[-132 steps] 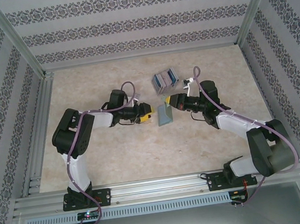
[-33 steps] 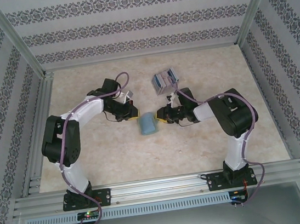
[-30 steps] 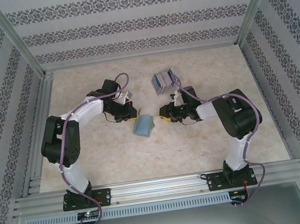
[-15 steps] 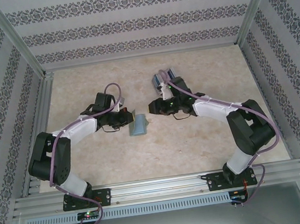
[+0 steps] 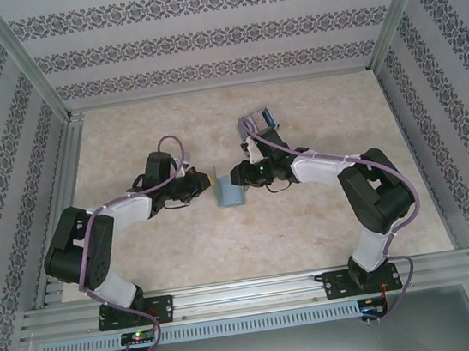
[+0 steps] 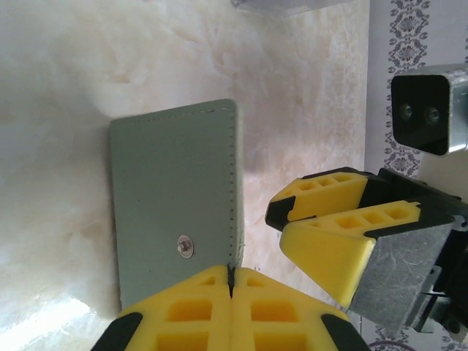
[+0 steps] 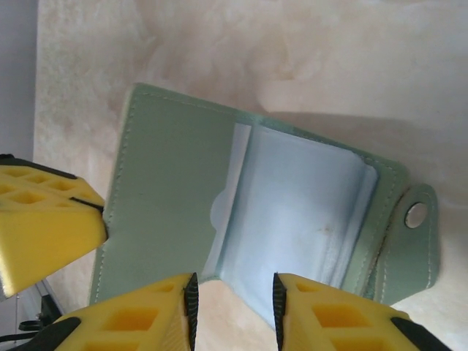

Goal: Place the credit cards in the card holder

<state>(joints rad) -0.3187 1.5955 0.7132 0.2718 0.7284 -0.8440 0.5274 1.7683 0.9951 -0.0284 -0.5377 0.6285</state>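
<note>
Not a word, number or brand mark can be read anywhere here. The flat grey-green stitched folding wallet (image 6: pixel 170 183) has just a plain round metal snap stud (image 6: pixel 187 246) on its cover, and I can make out nothing stamped on it. The small bundle of blue and white cards (image 5: pixel 259 124) farther back is too small for any print to be told. The striped wallpaper (image 5: pixel 212 3) carries ornament rather than letters.
</note>
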